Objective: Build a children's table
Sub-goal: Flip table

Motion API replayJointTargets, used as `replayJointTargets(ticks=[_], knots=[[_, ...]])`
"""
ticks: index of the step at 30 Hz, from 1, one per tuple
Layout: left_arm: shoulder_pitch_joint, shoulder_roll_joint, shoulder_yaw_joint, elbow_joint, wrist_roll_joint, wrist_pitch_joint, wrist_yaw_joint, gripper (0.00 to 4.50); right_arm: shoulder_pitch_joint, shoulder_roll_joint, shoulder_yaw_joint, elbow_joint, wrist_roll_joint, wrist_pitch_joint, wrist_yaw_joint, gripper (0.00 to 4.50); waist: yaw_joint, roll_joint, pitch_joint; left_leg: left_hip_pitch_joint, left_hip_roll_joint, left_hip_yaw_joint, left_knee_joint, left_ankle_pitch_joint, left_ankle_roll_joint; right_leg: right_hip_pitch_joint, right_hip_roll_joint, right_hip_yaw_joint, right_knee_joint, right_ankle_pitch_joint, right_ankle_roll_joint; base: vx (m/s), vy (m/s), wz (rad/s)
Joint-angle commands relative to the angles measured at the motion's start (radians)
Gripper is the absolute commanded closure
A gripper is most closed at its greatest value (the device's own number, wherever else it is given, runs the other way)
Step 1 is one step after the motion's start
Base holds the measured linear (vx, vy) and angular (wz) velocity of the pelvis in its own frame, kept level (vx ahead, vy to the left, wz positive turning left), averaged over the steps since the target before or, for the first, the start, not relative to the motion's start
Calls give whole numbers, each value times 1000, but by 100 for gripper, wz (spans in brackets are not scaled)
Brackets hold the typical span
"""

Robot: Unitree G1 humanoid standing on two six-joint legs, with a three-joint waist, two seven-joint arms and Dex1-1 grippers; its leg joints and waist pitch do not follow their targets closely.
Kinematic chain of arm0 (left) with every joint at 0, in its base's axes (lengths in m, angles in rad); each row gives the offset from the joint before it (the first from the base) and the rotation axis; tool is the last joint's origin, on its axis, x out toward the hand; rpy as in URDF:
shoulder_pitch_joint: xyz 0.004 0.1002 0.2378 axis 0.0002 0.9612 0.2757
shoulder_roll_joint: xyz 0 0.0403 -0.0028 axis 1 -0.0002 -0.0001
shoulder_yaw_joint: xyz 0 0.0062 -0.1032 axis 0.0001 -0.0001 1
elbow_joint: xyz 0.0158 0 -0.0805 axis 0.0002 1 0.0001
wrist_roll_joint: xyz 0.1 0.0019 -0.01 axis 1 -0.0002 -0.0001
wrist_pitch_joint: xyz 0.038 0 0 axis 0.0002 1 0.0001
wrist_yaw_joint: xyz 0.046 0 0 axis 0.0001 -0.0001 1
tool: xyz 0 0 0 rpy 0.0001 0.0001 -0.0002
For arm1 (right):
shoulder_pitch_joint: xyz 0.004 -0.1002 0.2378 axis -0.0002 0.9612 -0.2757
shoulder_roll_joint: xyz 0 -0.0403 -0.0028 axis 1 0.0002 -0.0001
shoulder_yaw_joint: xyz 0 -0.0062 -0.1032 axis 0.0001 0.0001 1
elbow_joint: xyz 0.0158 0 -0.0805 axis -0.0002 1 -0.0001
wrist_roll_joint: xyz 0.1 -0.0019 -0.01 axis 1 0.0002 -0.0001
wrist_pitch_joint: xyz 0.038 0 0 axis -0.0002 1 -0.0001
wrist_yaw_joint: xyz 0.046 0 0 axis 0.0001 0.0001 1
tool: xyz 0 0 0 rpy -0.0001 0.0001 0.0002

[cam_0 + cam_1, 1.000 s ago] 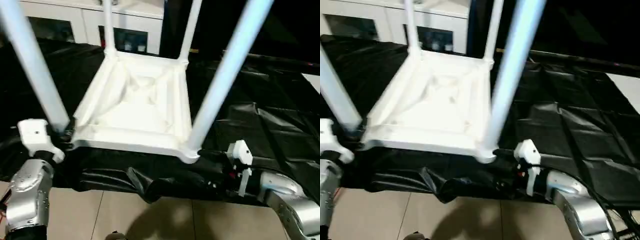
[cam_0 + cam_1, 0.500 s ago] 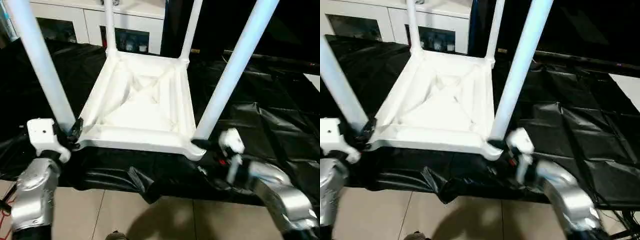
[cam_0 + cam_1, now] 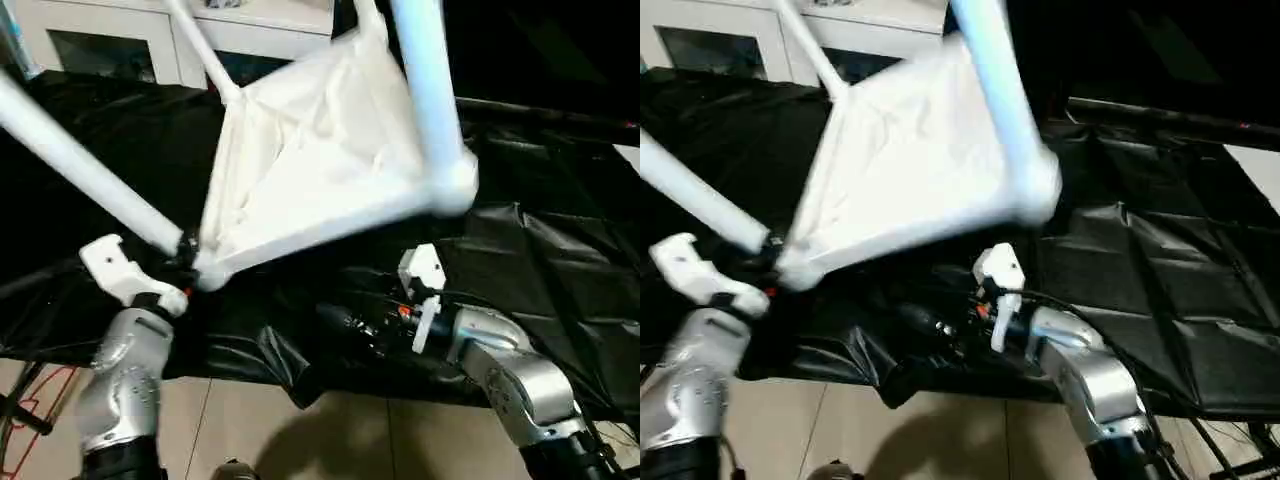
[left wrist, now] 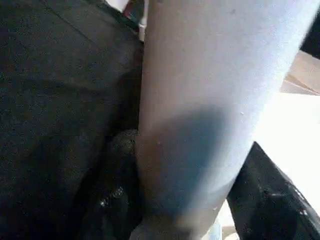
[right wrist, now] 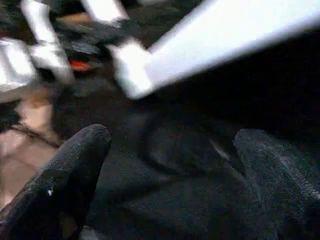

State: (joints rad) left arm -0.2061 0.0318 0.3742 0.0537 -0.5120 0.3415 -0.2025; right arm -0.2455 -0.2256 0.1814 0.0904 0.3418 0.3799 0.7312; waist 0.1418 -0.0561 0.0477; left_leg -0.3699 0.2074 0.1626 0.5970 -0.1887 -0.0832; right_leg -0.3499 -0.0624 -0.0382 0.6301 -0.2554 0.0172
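The children's table (image 3: pixel 320 150) is upside down and tipped toward my left, its ribbed underside facing me. Its near right corner socket (image 3: pixel 450 185) is lifted off the black sheet, and the leg (image 3: pixel 425 80) rising from it is blurred. My left gripper (image 3: pixel 180 262) is shut on the near left leg (image 3: pixel 80 165) just above its socket. In the left wrist view that leg (image 4: pixel 200 110) sits between the black fingers (image 4: pixel 117 190). My right gripper (image 3: pixel 345 322) is open and low over the sheet, below the raised edge and apart from it. Its fingers (image 5: pixel 65 175) stand wide with nothing between them.
A crinkled black sheet (image 3: pixel 540 250) covers the work surface. A white cabinet with glass doors (image 3: pixel 100 40) stands behind it. Tan floor (image 3: pixel 330 440) runs along the near edge between my forearms.
The table has tipped toward my left, its near right corner rising off the sheet. My right gripper has come away from that corner. My left gripper keeps its hold on the leg.
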Motion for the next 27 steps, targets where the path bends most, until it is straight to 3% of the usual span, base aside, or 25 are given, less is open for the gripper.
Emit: replayJointTargets(ticks=[1, 2, 3, 4, 6, 9, 20, 22, 27], knots=[[-25, -24, -35, -30, -35, 25, -16, 234, -20, 19, -33, 27, -7, 0, -46, 0, -8, 12, -53, 17, 23, -4, -79, -105, -36, 23, -66, 37, -64, 117, -158, 0, 0, 0], [-27, -26, -38, -33, -34, 32, -14, 234, -27, 34, -42, 38, -4, -7, -58, 0, -9, 12, -54, 17, 24, -4, -78, -102, -35, 24, -66, 37, -63, 125, -156, 0, 0, 0], [-35, -26, -43, -33, -38, 43, -7, 234, -43, 82, -65, 55, 35, -14, -63, 0, -11, 19, -55, 18, 25, -5, -79, -106, -34, 22, -65, 37, -62, 129, -158, 0, 0, 0], [-38, -24, -47, -31, -42, 50, -7, 234, -55, 108, -80, 67, 61, -9, -71, 0, -11, 16, -56, 18, 25, -5, -78, -107, -33, 22, -66, 37, -61, 132, -160, 0, 0, 0], [-41, -22, -50, -30, -50, 56, -4, 234, -71, 134, -95, 87, 81, -11, -82, 0, -11, 24, -56, 19, 26, -6, -78, -100, -30, 21, -65, 36, -59, 146, -168, 0, 0, 0], [-43, -22, -55, -29, -47, 64, -4, 234, -116, 187, -130, 161, 107, -31, -121, 0, -12, 28, -56, 18, 25, -5, -78, -83, -42, 22, -64, 35, -55, 185, -173, 0, 0, 0], [-31, -26, -77, -44, -27, 80, -15, 234, -267, 276, -266, 419, 137, -121, -235, 0, -12, 24, -61, 18, 23, 0, -74, -46, -43, 27, -63, 35, -48, 232, -166, 0, 0, 0], [-22, -21, -90, -48, -20, 84, -27, 234, -303, 291, -325, 462, 186, -122, -239, 0, -13, 23, -62, 18, 24, 1, -74, -49, -33, 26, -63, 35, -47, 235, -164, 0, 0, 0], [1, 1, -125, -60, 4, 87, -59, 234, -357, 307, -404, 506, 276, -117, -218, 0, -14, 20, -65, 15, 22, 2, -70, -14, -9, 27, -62, 35, -42, 269, -167, 0, 0, 0]])
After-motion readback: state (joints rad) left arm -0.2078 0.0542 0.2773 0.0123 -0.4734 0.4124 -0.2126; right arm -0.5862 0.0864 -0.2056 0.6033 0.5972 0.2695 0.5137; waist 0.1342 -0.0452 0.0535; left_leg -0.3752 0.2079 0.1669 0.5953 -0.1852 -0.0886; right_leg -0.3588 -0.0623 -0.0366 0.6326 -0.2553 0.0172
